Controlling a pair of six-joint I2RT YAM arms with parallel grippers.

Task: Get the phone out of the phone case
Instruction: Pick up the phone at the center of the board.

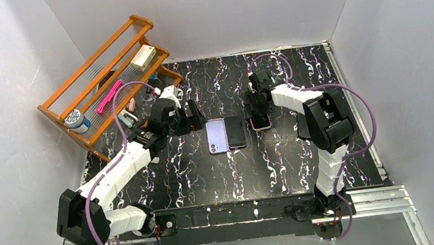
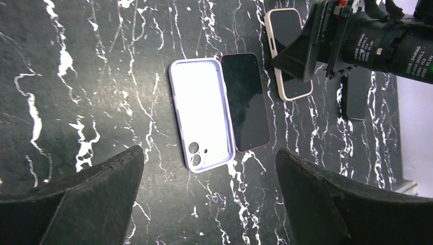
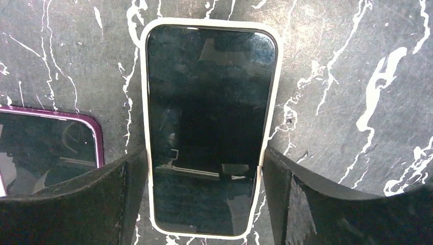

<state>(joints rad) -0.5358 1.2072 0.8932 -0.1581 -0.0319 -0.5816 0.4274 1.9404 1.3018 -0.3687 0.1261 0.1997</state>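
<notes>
My right jaws straddle the cream-cased phone [image 3: 212, 127] lying screen-up on the table [image 3: 347, 61], flanking its long edges, likely to pin it; whether they pinch yet, I cannot tell. My left jaws hang wide open.

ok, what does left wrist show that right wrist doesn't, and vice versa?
Only left wrist: the lilac case lying flat beside the maroon-rimmed phone, with the open left gripper framing them.
Only right wrist: the white-cased phone full-face, screen up, with the right gripper fingers flanking its long sides; contact unclear.
Both: the white-cased phone, the maroon-rimmed phone (just a corner in right wrist), the right gripper and the marble table.
</notes>
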